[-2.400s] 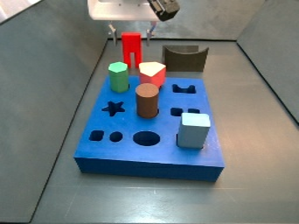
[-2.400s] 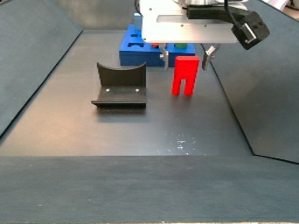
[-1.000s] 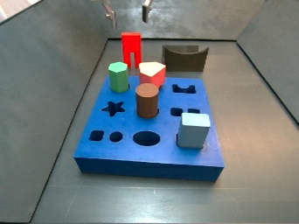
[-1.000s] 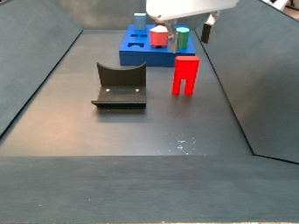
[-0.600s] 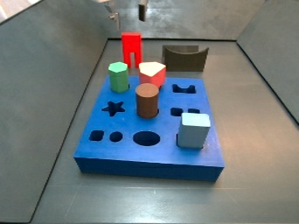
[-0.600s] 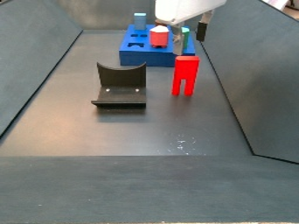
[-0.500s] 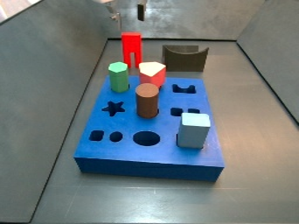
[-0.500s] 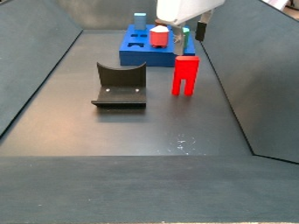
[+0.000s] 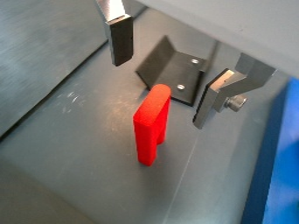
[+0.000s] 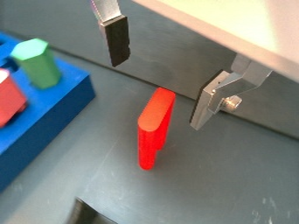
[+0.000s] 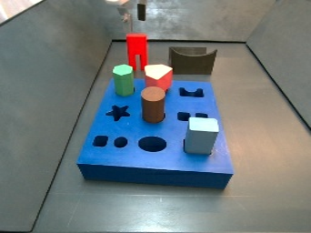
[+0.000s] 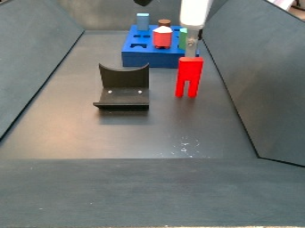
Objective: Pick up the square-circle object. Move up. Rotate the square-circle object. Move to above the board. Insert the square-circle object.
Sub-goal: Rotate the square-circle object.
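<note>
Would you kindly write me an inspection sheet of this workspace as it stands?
Surface: dark grey floor, bare around the pieces.
Job's things: square-circle object upright on the floor beside the board, not held.
Clutter: on the board, green peg, brown cylinder, pale blue block, short red peg; dark arch block behind the board.
Grippers: tool open above the square-circle object, fingers either side, apart from it.
Cables: nothing seen.
Surroundings: grey walls; fixture on the floor.

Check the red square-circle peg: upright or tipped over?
Upright. The square-circle object stands on the floor on its two prongs, block end up, beside the board; the open gripper hangs above it, not touching.
</note>
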